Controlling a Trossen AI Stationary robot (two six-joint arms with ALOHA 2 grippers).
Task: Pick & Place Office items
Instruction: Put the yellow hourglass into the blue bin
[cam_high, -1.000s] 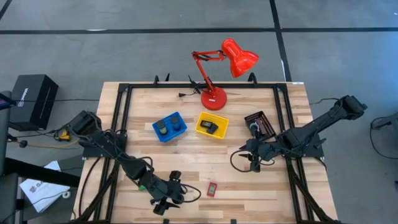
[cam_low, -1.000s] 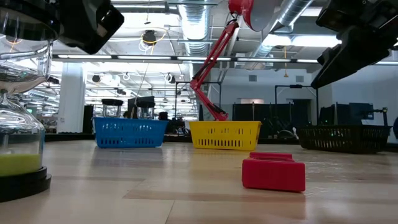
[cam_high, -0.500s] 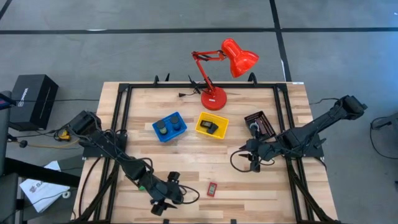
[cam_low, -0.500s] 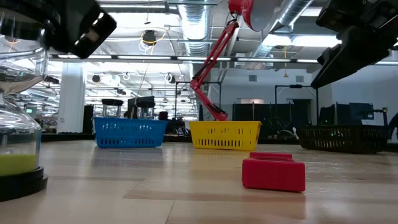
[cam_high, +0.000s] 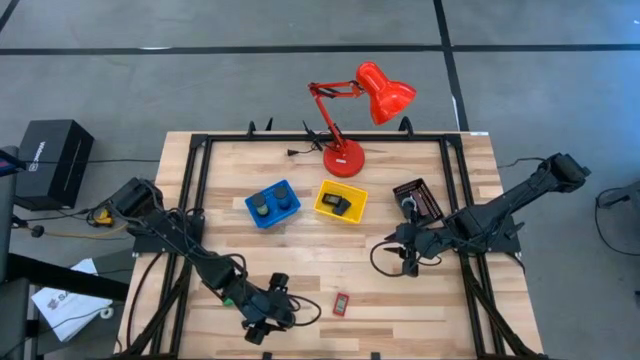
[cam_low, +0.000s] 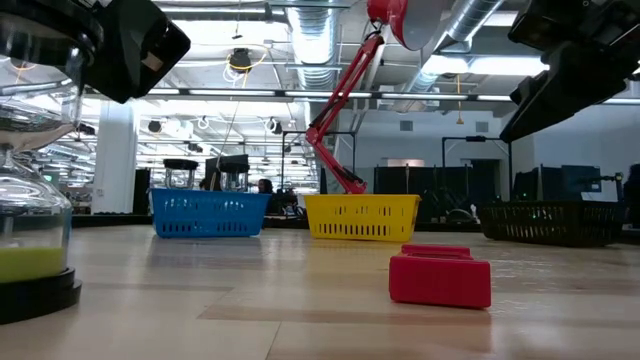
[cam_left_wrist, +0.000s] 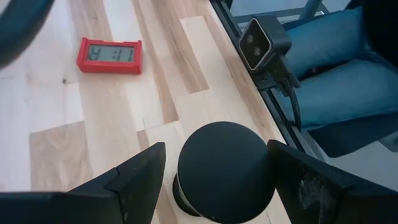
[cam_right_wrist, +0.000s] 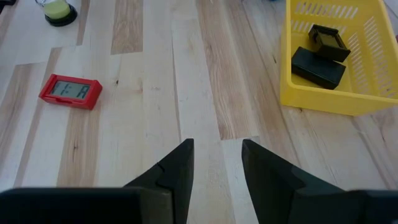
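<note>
Table (cam_high: 300, 265) holds a red lamp (cam_high: 345, 158) at the back, with a blue tray (cam_high: 272, 203) and yellow tray (cam_high: 340, 201) in front of it, each with dark items inside. Left gripper (cam_left_wrist: 214, 180) sits low at the near edge, fingers spread wide around a black disc (cam_left_wrist: 225, 163), not gripping it. Right gripper (cam_right_wrist: 217, 165) hovers mid-right, open and empty. Red rectangle (cam_high: 341, 303) lies flat just right of the left gripper

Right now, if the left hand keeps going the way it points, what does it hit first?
The black round top of the small jar, sitting between the left hand's open fingers. Depth is unclear, so contact may be close already.
</note>
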